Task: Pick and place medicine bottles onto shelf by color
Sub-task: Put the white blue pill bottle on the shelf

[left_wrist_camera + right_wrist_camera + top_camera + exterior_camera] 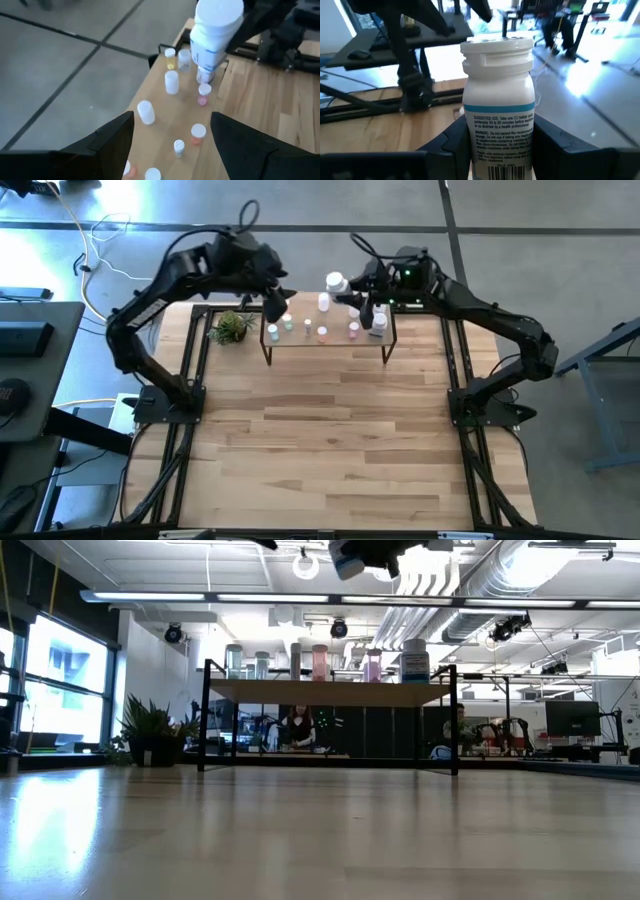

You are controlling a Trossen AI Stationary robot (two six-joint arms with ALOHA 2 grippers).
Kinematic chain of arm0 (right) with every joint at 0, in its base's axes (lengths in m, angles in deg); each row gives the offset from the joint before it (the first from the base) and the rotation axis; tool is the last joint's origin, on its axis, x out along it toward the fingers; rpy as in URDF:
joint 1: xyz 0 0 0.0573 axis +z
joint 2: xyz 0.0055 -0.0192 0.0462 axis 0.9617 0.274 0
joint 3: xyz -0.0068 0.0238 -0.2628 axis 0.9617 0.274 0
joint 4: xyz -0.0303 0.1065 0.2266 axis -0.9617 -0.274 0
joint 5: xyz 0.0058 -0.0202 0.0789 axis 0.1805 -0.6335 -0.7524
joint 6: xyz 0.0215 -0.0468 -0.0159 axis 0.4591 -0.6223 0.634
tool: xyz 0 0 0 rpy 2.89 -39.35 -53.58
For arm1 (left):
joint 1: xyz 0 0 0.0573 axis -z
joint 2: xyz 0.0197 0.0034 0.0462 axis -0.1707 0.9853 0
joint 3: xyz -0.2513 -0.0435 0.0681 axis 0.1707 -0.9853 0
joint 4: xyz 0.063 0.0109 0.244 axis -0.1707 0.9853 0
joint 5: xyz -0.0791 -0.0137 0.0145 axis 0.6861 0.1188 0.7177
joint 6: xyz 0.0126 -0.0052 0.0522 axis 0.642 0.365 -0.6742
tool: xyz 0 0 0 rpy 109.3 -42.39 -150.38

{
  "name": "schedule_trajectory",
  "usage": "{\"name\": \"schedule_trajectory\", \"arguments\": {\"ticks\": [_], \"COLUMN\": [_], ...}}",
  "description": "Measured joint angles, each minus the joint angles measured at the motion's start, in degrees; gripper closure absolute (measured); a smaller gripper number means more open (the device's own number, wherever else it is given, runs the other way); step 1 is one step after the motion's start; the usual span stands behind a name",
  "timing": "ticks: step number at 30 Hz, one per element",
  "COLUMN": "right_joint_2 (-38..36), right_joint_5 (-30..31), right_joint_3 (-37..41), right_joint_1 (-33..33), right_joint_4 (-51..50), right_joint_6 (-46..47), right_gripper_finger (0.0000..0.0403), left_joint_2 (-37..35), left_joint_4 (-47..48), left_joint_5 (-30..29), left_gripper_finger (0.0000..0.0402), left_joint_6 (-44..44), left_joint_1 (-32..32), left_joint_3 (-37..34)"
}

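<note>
A large white medicine bottle (499, 100) with a blue-banded label hangs above the shelf's far edge in my right gripper (502, 145), which is shut on it; the bottle (335, 281) also shows in the high view, and the low view has the bottle (348, 562) at its top. The shelf (335, 343) stands on black legs at the table's far side. Several small bottles, white, pink and green (307, 329), stand upright on it. My left gripper (276, 310) hovers open over the shelf's left end, touching nothing. My right gripper pinches the large bottle's lower body, at the label's lower part (485, 135), between its two fingers, one on each side. The fingers come from the table's right, nearly level. The bottle stands cap up, a little tilted, lifted clear of the shelf.
A small green plant (232, 326) stands on the table left of the shelf. A larger white bottle (378, 320) stands at the shelf's right end. The wide near part of the wooden table (330, 450) lies bare. People sit in the room beyond (297, 730).
</note>
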Motion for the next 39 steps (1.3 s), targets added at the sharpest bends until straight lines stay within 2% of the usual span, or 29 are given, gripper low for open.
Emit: {"name": "schedule_trajectory", "arguments": {"ticks": [6, 14, 20, 27, 39], "right_joint_2": [0.2, 2.3, 3.2, 3.2, 3.2], "right_joint_5": [1.3, 1.1, -0.9, -1.1, 0.1], "right_joint_3": [-0.2, -0.2, -0.2, -0.2, -0.2], "right_joint_1": [0.0, 0.1, 0.0, 0.0, 0.0], "right_joint_4": [7.7, 16.0, 15.4, 11.0, 7.1], "right_joint_6": [-1.8, -3.3, -3.3, -2.9, -3.1], "right_gripper_finger": [0.0265, 0.0265, 0.0265, 0.0265, 0.0265], "left_joint_2": [-2.3, -1.8, -1.3, 0.8, 4.7], "left_joint_4": [-1.7, -11.2, -13.8, -13.6, -14.1], "left_joint_5": [0.1, 0.3, 2.4, 6.5, 7.6], "left_gripper_finger": [0.0147, 0.0147, 0.0147, 0.0147, 0.0147], "left_joint_6": [-2.3, -10.9, -15.4, -15.5, -18.8], "left_joint_1": [-0.3, -0.7, -1.8, -2.6, -4.2], "left_joint_3": [0.0, 0.0, 0.0, 0.0, 0.0]}}
